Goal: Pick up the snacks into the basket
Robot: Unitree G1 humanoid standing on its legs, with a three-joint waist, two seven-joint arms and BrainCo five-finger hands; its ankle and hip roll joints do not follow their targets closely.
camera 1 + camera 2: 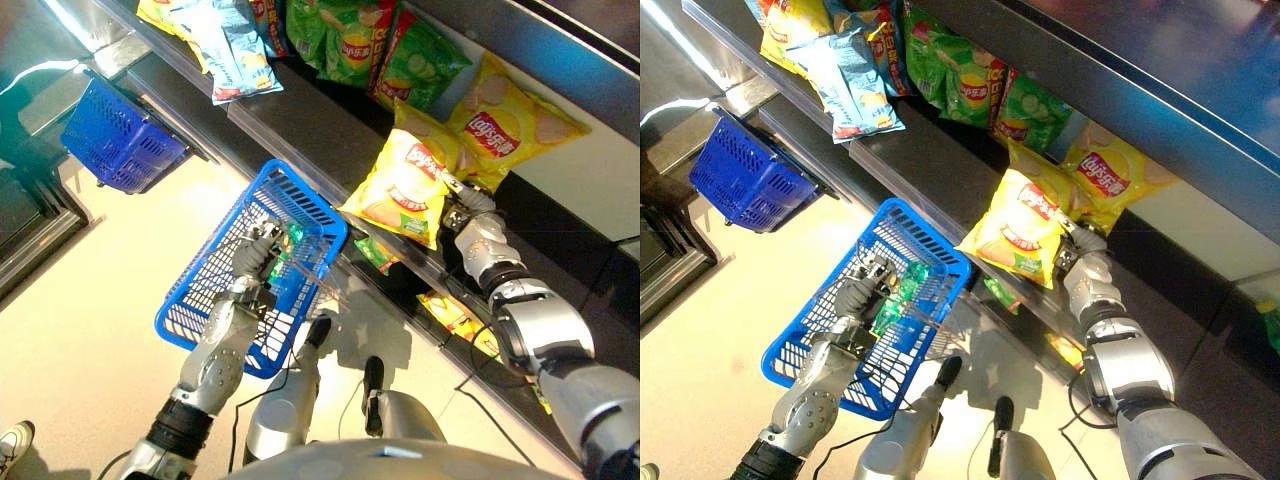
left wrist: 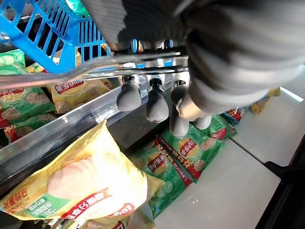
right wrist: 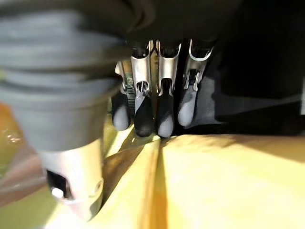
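Right hand (image 1: 468,212), centre right of the head views, is open at the edge of a yellow snack bag (image 1: 402,188), fingers (image 3: 143,114) and thumb not yet closed; the bag rests at the shelf's edge, just right of the blue basket (image 1: 220,270). Left hand (image 1: 256,252) is curled round the basket's wire handle (image 2: 95,67), holding it at centre frame with a green packet (image 1: 902,290) already inside. Risk: an edge pinch would be thin, so the slick bag may slip and fall past the rim if the basket is not under it at release.

Silver-grey jointed arms, dark ribbed wrist covers, silver fingers (image 3: 165,90) with dark rounded tips
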